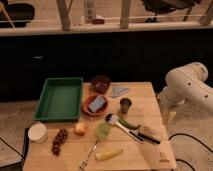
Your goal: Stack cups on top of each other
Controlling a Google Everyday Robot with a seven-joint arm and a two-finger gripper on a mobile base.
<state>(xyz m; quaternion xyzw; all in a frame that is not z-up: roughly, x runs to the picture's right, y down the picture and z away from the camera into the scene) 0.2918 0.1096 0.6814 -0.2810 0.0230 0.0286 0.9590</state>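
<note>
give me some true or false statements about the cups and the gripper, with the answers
1. The grey cup stands in the tray. False: it stands on the table, right of the plate.
2. The green cup is nearer the table's front edge than the grey cup. True.
3. One cup sits inside the other. False: they stand apart, not stacked.
4. The gripper is out by the table's right edge, touching neither cup. True.
</note>
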